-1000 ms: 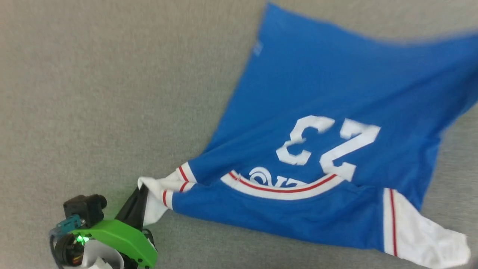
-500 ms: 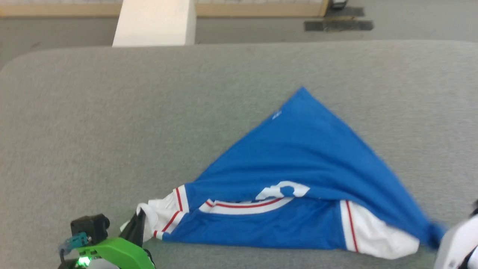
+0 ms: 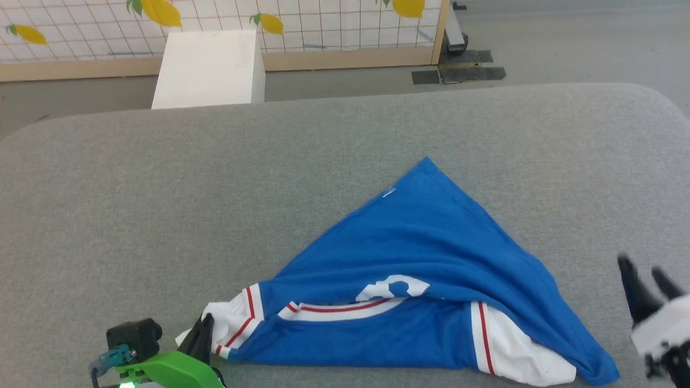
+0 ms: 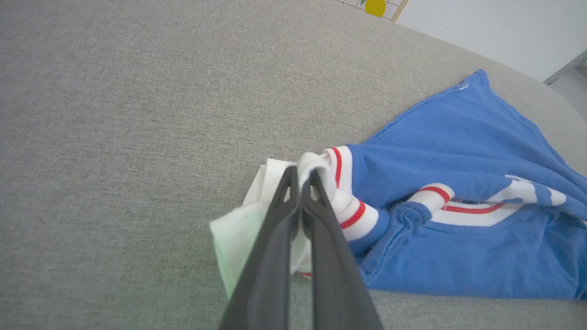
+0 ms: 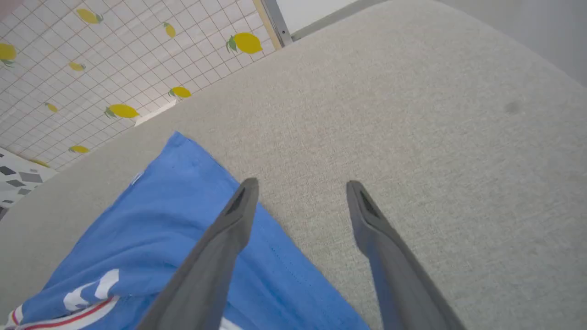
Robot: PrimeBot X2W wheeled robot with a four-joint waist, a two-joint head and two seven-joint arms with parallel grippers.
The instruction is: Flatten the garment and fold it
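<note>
The garment [image 3: 426, 258] is a bright blue T-shirt with white sleeves and red stripe trim, lying on the grey table as a folded-over triangle with its point toward the far side. My left gripper [image 3: 204, 328] is at the lower left, shut on the white sleeve [image 4: 316, 169]; its fingers [image 4: 293, 215] pinch the fabric in the left wrist view. My right gripper [image 3: 644, 272] stands open at the lower right, apart from the shirt's right corner. In the right wrist view the right gripper [image 5: 300, 185] holds nothing, with the garment [image 5: 183, 229] lying beneath and to the left.
The grey padded table [image 3: 161, 188] has free room to the left and behind the shirt. Beyond its far edge stand a white box [image 3: 207, 67] and a tiled wall panel with lemon prints [image 3: 323, 21].
The camera has tilted up. The shirt, spread out a second ago, now lies doubled over as a triangle. My right gripper has let go of the shirt's corner and opened; the left keeps its grip.
</note>
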